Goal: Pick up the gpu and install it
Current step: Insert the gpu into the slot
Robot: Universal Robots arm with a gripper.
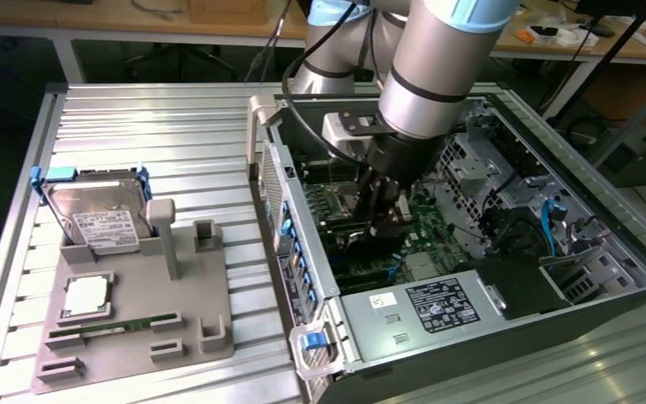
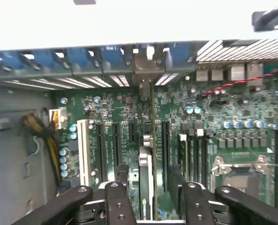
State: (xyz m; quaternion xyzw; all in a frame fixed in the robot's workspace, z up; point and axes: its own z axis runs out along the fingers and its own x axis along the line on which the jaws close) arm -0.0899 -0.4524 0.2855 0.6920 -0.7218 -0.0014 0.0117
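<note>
Between parted claw (image 2: 148, 197) fingers, gpu (image 2: 146, 164) edge-on.

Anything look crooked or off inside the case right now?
Nothing stands out. The gpu stands edge-on in a motherboard slot, in line with the neighbouring slots, directly between the fingers of the hand. No visible damage or loose parts.

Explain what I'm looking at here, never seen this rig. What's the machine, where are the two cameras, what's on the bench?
One grey robot arm reaches down into an open computer case lying on a metal bench. The exterior view looks from off the arm; the wrist view looks from the arm's wrist, down past its black fingers onto the green motherboard.

The gripper stands over the gpu, which sits edge-on in a motherboard slot between the fingers, its metal bracket against the case's rear wall.

On the exterior view's left, a grey holder tray carries a hard drive, a processor chip and a memory stick.
</note>
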